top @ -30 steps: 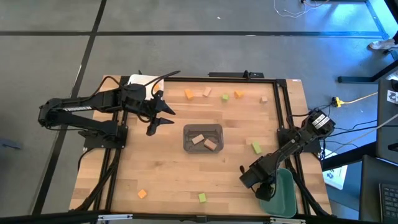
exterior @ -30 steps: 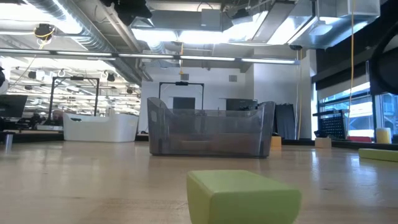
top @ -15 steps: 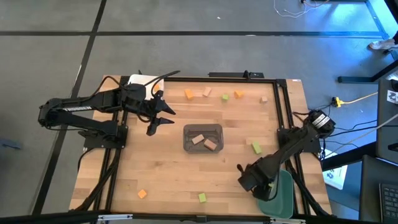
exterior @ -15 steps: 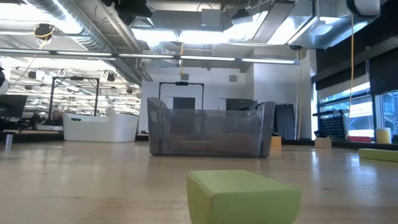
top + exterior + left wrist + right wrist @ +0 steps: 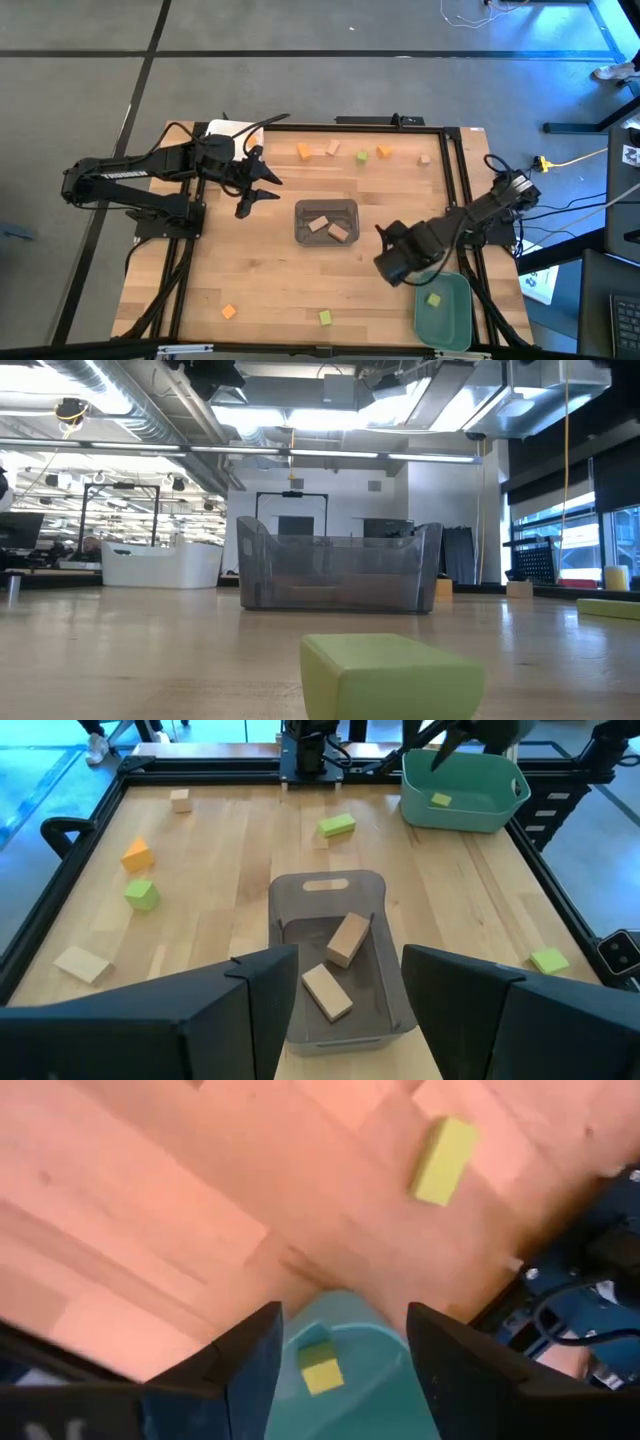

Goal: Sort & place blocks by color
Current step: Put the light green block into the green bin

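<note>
Right arm has swung off the teal tray (image 5: 444, 312), fingers (image 5: 250, 1370) spread, small yellow-green cube (image 5: 433, 299) inside

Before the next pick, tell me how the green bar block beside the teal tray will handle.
The green bar block looks stiff and probably light. It lies flat on the wooden table, so a push should slide it, not roll it. Its flat sides should suit the open right gripper.

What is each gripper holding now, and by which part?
Nothing. The left gripper and right gripper are both open and empty; a green block lies in the teal tray.
</note>
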Controlling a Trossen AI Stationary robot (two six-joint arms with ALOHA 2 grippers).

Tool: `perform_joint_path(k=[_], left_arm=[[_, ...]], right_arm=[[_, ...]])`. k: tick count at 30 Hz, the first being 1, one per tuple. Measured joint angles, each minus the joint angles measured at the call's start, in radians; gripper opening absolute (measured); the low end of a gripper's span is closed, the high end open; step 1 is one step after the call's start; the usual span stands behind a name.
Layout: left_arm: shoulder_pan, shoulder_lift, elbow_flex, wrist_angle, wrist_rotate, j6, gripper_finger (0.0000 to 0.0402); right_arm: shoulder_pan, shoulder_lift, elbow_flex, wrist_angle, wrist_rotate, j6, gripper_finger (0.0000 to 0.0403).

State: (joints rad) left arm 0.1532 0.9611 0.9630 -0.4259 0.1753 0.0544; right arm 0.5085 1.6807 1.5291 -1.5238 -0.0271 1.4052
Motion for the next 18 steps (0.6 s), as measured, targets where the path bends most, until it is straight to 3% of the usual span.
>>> perform_joint_path(k=[7,10,18], left_arm=[[0.000,0.000,0.000,-0.003,0.002,0.000,0.0173],[0.000,0.000,0.000,-0.003,0.002,0.000,0.0173],[0.000,0.000,0.000,0.000,0.025,0.040,0.0173]], right_arm=[[-0.122,-0.004,-0.125,-0.045,-0.001,-0.002,0.0214],[-0.187,-0.009,-0.219,-0.027,-0.016,-0.086,0.0214],[-0.333,-0.009,-0.493,0.266,-0.139,-0.358,0.0214]])
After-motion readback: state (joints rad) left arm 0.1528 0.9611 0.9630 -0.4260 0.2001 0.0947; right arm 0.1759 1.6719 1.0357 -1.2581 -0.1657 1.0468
